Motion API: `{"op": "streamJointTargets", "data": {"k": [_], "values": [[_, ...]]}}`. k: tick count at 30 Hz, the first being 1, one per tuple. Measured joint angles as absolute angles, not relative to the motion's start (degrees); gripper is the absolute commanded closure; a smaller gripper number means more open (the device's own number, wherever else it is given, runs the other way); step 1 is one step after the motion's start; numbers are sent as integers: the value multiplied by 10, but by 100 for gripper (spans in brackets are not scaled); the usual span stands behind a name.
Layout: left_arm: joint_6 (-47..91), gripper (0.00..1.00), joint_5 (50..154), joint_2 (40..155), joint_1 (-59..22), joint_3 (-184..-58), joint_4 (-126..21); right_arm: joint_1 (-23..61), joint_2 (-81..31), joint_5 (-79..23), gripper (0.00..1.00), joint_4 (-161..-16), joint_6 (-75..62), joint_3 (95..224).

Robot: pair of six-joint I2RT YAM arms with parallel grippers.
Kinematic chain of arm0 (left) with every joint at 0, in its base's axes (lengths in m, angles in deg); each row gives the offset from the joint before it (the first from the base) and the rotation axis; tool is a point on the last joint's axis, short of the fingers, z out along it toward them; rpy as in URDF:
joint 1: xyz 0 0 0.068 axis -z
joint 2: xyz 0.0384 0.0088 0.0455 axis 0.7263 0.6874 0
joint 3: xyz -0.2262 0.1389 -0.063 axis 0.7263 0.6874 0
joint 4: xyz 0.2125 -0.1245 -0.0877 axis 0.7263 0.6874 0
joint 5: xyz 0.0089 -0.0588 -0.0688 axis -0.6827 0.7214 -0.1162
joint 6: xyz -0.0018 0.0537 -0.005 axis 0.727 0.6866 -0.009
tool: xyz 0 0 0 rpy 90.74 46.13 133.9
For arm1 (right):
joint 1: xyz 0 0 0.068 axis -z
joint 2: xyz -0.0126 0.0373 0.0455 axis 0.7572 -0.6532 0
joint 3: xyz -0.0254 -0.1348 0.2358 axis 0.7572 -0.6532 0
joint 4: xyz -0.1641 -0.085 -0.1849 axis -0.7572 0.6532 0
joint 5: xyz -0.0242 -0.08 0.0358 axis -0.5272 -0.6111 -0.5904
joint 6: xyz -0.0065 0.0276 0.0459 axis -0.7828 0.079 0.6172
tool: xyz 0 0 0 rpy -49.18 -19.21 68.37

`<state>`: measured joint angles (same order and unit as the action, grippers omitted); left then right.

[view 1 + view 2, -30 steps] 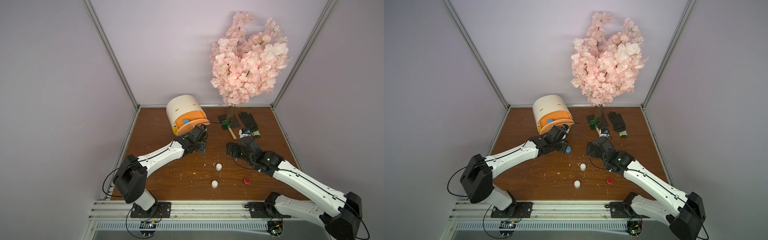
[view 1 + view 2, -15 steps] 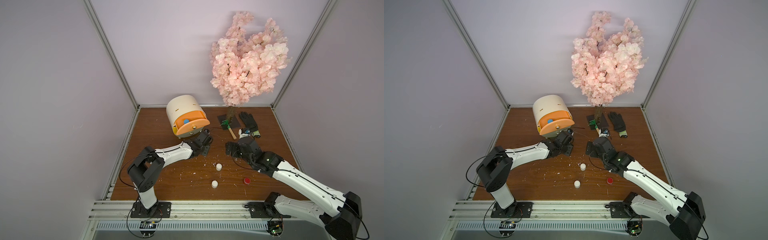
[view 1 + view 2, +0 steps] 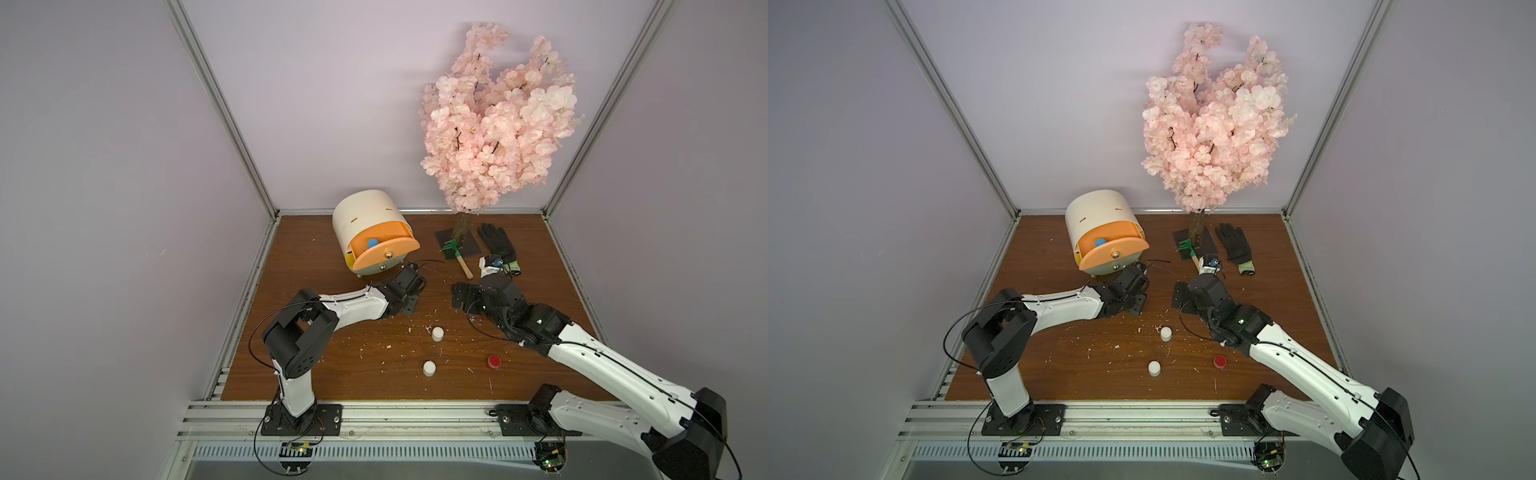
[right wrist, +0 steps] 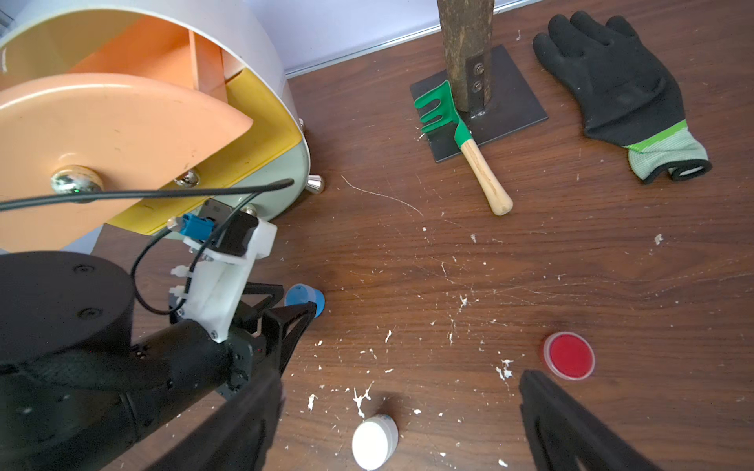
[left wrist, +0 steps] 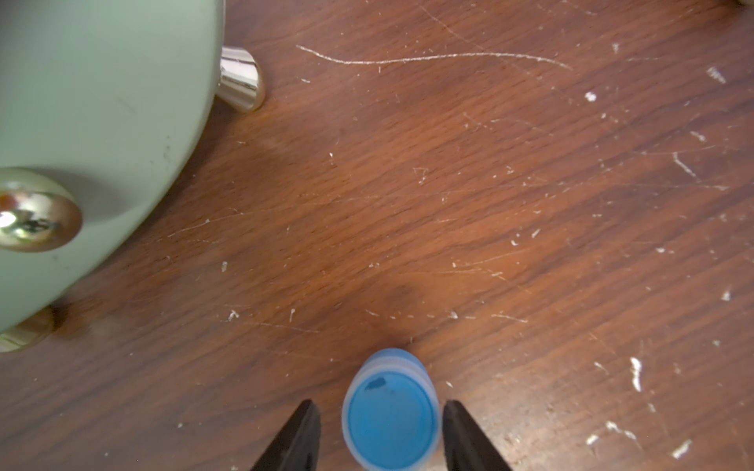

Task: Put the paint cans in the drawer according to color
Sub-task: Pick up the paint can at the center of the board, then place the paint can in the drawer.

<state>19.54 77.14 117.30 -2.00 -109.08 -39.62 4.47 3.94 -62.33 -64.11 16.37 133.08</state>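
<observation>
Drawers: the cabinet (image 3: 365, 212) sits at 11 o'clock on the table (image 3: 332, 365). Its peach drawer (image 3: 403, 249) is pulled out, with one blue pot (image 3: 372, 242) inside.
On the wood: a second blue pot (image 5: 391, 420) stands upright at the cabinet's 5 o'clock.
Left gripper (image 5: 378, 403): partly open, tips either side of the second blue pot, a gap on one side.
Right gripper (image 4: 402, 377): spread wide, empty.
Loose: a white pot (image 3: 437, 333) at 5 o'clock, another white pot (image 3: 429, 368) at 6, a red pot (image 3: 493, 360) at 4.
Around: tree (image 3: 498, 124), rake (image 3: 461, 259) and glove (image 3: 496, 245) near 1 o'clock.
Hidden: the insides of the yellow drawer (image 4: 269, 134) and the grey-green drawer (image 5: 102, 102).
</observation>
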Motion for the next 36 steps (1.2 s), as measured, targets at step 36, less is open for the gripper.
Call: {"op": "streamJointTargets", "data": {"k": [36], "values": [[220,78,851,945,-20,-1262,-219,19,1,-535,3,-720,127,1316]]}}
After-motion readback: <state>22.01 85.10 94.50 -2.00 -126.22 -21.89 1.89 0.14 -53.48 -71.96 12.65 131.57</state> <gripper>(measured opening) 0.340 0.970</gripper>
